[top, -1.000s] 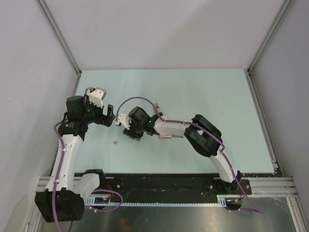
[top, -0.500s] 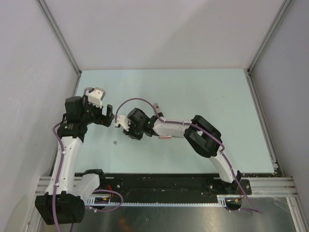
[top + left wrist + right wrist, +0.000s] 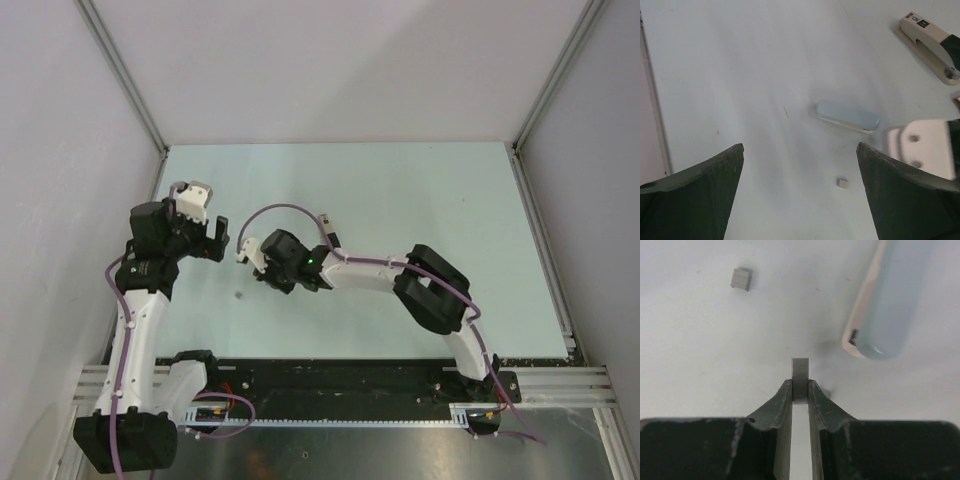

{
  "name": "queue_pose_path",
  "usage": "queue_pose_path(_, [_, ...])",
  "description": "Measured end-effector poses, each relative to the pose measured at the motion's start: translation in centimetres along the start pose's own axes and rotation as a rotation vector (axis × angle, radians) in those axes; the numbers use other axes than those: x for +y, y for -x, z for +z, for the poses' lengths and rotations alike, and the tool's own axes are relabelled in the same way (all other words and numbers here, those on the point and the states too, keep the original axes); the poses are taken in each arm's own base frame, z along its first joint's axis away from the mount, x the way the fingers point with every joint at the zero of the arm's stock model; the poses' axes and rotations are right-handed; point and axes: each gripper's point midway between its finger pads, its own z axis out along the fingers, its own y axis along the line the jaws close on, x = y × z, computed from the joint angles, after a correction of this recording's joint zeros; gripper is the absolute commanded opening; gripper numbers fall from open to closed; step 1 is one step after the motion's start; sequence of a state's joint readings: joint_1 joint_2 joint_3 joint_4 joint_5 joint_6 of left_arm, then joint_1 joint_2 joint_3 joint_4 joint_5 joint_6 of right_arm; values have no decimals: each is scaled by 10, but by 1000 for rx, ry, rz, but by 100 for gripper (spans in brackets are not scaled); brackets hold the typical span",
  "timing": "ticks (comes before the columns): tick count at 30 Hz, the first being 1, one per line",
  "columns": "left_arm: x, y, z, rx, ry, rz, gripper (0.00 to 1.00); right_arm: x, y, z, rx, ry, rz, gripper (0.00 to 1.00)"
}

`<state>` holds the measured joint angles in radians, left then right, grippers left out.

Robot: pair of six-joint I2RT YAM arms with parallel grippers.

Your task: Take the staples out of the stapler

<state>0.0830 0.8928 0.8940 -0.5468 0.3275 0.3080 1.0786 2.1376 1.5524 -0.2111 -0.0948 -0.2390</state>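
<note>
While the stapler (image 3: 932, 47) lies flat on the table (image 3: 740, 75), top right in the left wrist view, it sits apart from both grippers. Right gripper (image 3: 800, 390) is clamped on a short staple strip (image 3: 800, 371), which pokes out past the tips. Pale blue oblong case (image 3: 892, 300) is just beside it, with a loose staple chunk (image 3: 741, 279) further off. In the left wrist view the case sits between stapler and chunk. Left gripper (image 3: 800, 147) is spread wide, holding nothing, above the table.
</note>
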Motion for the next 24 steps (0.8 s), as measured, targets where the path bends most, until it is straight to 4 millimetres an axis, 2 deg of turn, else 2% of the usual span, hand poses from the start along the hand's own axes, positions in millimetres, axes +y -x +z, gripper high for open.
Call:
queue_pose_path(4, [9,-1,-4,4,51,8,99,-14,11,-32,-35,-97,67,0])
queue_pose_path(6, [12,0,-6,3,73,10,99,-25,16,-57,-62,-168,123,0])
queue_pose_path(8, [15,2,-10,2,94,12,99,-33,18,-74,-78,-220,167,0])
queue_pose_path(12, [22,7,-14,2,126,15,99,-52,13,-107,-81,-374,317,0])
queue_pose_path(14, [23,6,-13,13,128,16,99,-58,1,-119,-67,-444,396,0])
queue_pose_path(16, [23,1,-11,36,125,13,99,-60,-19,-129,-42,-506,478,0])
queue_pose_path(21, [23,-2,-15,49,131,21,99,-52,-87,-157,38,-701,690,0])
queue_pose_path(24, [24,0,-20,38,145,35,100,-46,-104,-170,51,-781,764,0])
